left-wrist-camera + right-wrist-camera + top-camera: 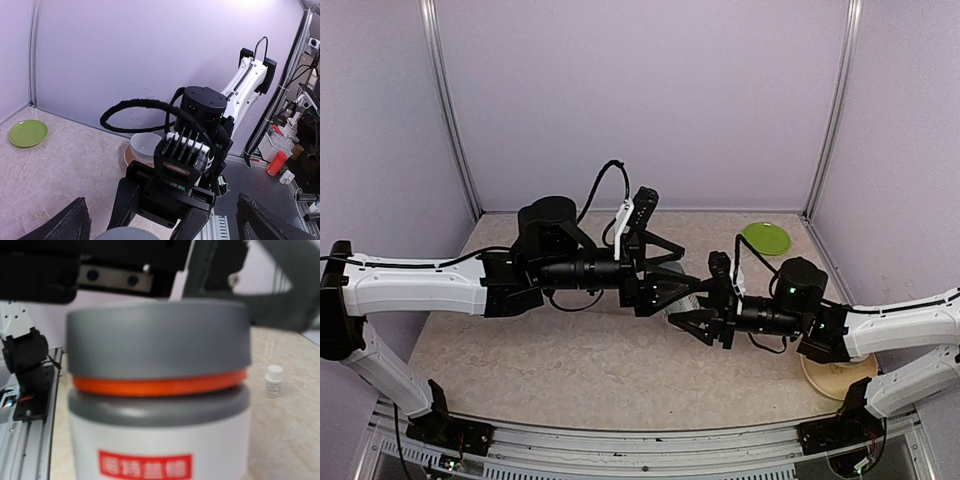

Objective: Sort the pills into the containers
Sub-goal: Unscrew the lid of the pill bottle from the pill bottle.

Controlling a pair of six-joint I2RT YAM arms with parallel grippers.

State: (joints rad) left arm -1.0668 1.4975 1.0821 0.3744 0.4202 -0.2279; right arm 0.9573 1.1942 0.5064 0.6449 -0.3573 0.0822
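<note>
On the table (75, 165), at the low left edge of the left wrist view, lies one clear pill box (33, 216), only partly in frame; any pills in it are too small to tell. It sits outside the left gripper (165, 235), just beyond one of its two fingers (65, 222), which stand spread wide, released, either side of the gray lid (120, 233) of one large white bottle (159, 440). The right gripper (688, 322) clasps that bottle. Farther off: one small white bottle (273, 380), one green plate (28, 133), and one white bowl (145, 146) on one tan plate (128, 156).
</note>
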